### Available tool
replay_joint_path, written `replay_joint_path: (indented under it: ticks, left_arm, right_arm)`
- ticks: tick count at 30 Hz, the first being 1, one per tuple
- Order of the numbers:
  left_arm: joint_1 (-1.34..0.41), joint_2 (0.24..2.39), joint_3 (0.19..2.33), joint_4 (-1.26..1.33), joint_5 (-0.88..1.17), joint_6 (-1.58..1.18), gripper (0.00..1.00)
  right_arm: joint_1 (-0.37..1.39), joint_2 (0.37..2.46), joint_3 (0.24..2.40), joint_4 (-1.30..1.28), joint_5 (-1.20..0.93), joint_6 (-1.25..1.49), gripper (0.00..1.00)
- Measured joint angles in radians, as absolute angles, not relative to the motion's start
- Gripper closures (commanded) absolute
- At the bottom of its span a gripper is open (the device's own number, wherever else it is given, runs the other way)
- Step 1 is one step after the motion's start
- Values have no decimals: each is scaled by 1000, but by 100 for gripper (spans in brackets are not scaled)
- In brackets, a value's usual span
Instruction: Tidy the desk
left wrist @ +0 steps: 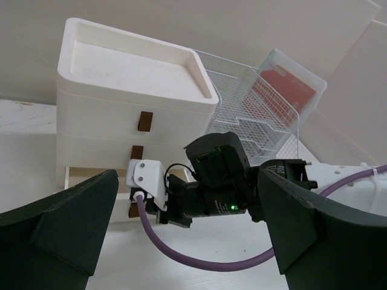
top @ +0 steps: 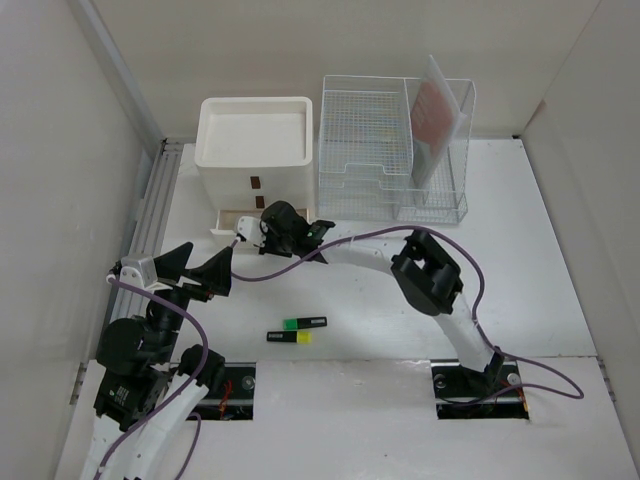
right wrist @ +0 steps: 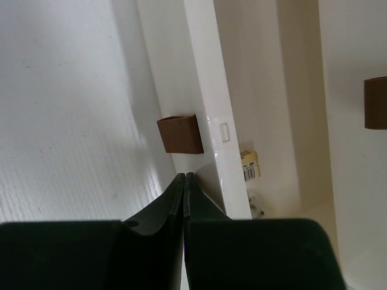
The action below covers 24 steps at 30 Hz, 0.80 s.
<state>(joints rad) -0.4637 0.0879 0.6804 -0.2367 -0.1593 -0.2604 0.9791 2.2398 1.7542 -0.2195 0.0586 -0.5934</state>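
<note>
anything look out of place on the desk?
A green highlighter and a yellow highlighter lie loose on the desk. The bottom drawer of the white box stands partly open, with the shut right gripper at its front.

The large flat white desk (top: pixel 520 250) looks matt, and close up it shows a faint brushed grain. At eleven o'clock, the white three-drawer box (top: pixel 230 185) is smooth plastic with a soft sheen. Its small brown drawer tab (right wrist: pixel 180 134) is matt; I cannot tell the material. At one o'clock, the white wire-mesh rack (top: pixel 365 120) appears to be coated metal, and the frosted translucent folder (top: pixel 440 115) in it is plastic. Near six o'clock, the green highlighter (top: pixel 305 322) and yellow highlighter (top: pixel 290 337) are glossy plastic. The right gripper (right wrist: pixel 185 176) is matt black plastic, and the purple cable (left wrist: pixel 199 266) is smooth and rubbery.
</note>
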Motion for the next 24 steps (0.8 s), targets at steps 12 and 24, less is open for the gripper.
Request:
replay_joint_path:
  ticks: [12, 24]
  left_arm:
    - [-464, 88, 680, -236, -159, -260, 0]
    - [-464, 88, 680, -237, -159, -260, 0]
  right_arm:
    - [991, 2271, 1800, -218, 82, -587, 96]
    - [997, 2304, 1843, -211, 134, -587, 96]
